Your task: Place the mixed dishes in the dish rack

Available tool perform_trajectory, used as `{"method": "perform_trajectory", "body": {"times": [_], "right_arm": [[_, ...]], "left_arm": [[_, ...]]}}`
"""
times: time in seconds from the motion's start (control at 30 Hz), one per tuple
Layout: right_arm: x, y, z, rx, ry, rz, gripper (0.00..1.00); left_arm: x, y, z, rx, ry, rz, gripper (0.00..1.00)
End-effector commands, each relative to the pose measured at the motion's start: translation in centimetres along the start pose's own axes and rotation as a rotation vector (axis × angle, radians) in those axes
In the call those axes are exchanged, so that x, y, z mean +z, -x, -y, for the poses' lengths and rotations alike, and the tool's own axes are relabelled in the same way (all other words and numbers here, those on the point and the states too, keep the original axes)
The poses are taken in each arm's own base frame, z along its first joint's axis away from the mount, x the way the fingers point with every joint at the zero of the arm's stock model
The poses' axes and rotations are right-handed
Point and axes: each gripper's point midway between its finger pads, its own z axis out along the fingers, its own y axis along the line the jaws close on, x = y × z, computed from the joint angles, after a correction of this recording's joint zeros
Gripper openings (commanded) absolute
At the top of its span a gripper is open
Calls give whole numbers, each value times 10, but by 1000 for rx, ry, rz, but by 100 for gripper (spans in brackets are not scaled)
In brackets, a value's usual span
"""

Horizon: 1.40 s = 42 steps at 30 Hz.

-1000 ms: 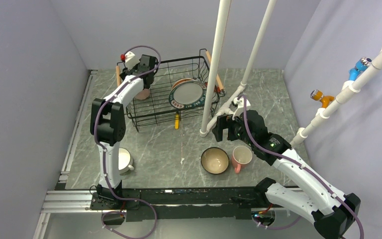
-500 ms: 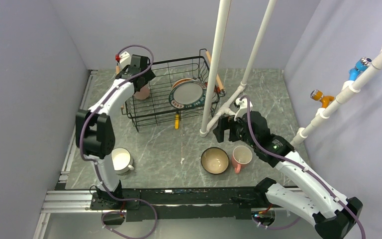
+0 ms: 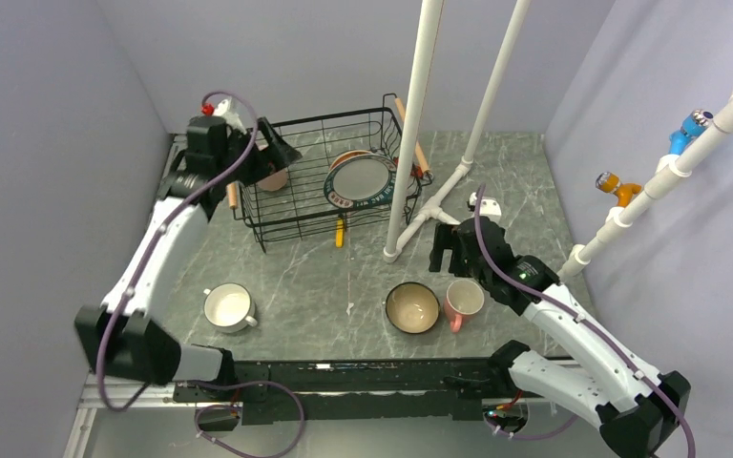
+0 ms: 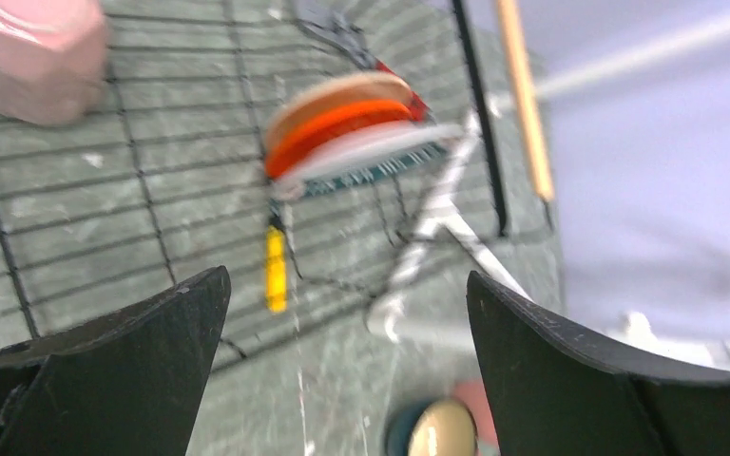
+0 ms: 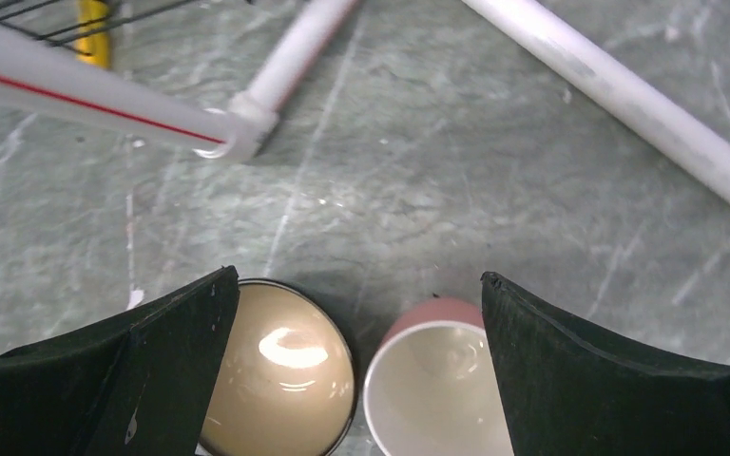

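The big plate with the dark patterned rim (image 3: 358, 181) stands on edge in the rectangular black wire dish rack (image 3: 291, 215). It is propped against the cream dish with the orange-red underside (image 4: 342, 119), so I'd say the pair were stacked upright to save room. A pink mug (image 3: 272, 178) sits in the rack's left end.

The left end effector (image 4: 345, 277) hangs over that end, spread wide and holding nothing, with the mug off to one side of it.

Still on the grey marbled table (image 3: 324, 286) are a white handled cup (image 3: 229, 307), a tan-inside dark-blue bowl (image 5: 280, 370) and a second pink mug (image 5: 432, 380) just beside it. The right end effector (image 5: 354, 280) hovers above those two, wide open and empty. Both lie under its gap, so it looks lined up for a pick.
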Motion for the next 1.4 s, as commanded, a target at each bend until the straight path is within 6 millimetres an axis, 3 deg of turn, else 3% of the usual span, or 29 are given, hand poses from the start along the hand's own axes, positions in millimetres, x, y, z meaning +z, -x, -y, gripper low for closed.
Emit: {"method": "perform_trajectory", "body": {"times": [0.0, 0.23, 0.43, 0.6, 0.7, 0.87, 1.03, 1.13, 1.17, 1.37], "right_arm": [[-4, -6, 22, 146, -151, -38, 100], [6, -55, 21, 213, -191, -230, 100], [8, -56, 32, 254, -224, -170, 98], [-4, -36, 64, 196, -393, -89, 97], [-8, -26, 65, 183, -396, -69, 96], [-19, -28, 58, 216, -347, -96, 96], [-21, -55, 71, 277, -399, -142, 93], [-18, -69, 74, 320, -419, -159, 67], [-16, -69, 74, 334, -421, -150, 63], [-9, -82, 79, 339, -464, -176, 60]], "left_arm": [[-67, -38, 39, 112, -303, -92, 100], [-136, -89, 35, 160, -407, -104, 99], [-169, -114, 28, 200, -422, -108, 100], [-178, -131, 26, 171, -463, -118, 99], [-184, -137, 24, 174, -460, -132, 99], [-187, -137, 24, 166, -453, -124, 99], [-183, -137, 28, 147, -485, -133, 99], [-176, -139, 27, 128, -489, -151, 99], [-176, -141, 28, 124, -497, -161, 99], [-177, -147, 24, 123, -490, -182, 99]]}}
